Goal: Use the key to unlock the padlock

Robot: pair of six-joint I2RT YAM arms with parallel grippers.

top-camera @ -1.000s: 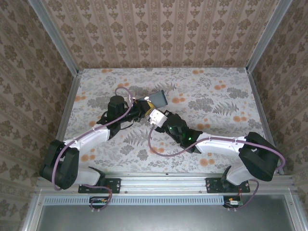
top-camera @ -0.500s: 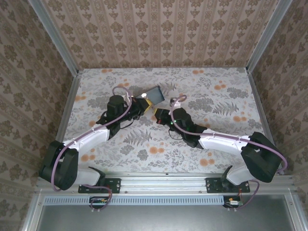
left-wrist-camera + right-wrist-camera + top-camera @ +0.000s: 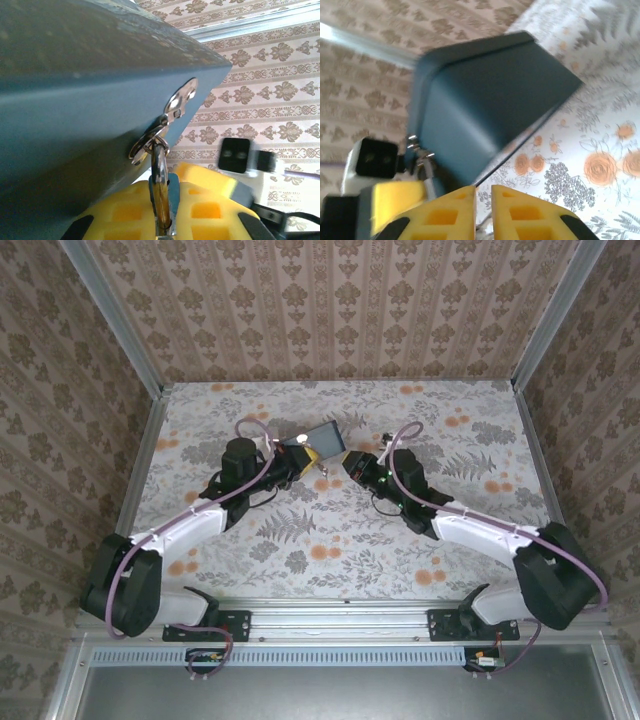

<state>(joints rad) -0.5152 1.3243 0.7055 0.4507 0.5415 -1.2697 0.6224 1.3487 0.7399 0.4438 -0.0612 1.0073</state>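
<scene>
A floral bench (image 3: 450, 530) has a tilted dark blue tin (image 3: 327, 438) held up above its centre, with both arms meeting there. The left tool (image 3: 303, 456) pinches the small brass padlock (image 3: 160, 191), which is hooked to the tin's silvery clasp (image 3: 181, 97). The right tool (image 3: 483, 192), just right of the tin, shows a slim gap between its fingers; I cannot tell whether it grips anything.

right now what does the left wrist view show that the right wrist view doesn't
Left wrist: a close-up of the hasp on the tin, with the padlock pinched in the left gripper. Right wrist: the floral table past the tin, and the right gripper with a narrow gap between its fingers. Both: the blue tin and the wallpaper.
</scene>
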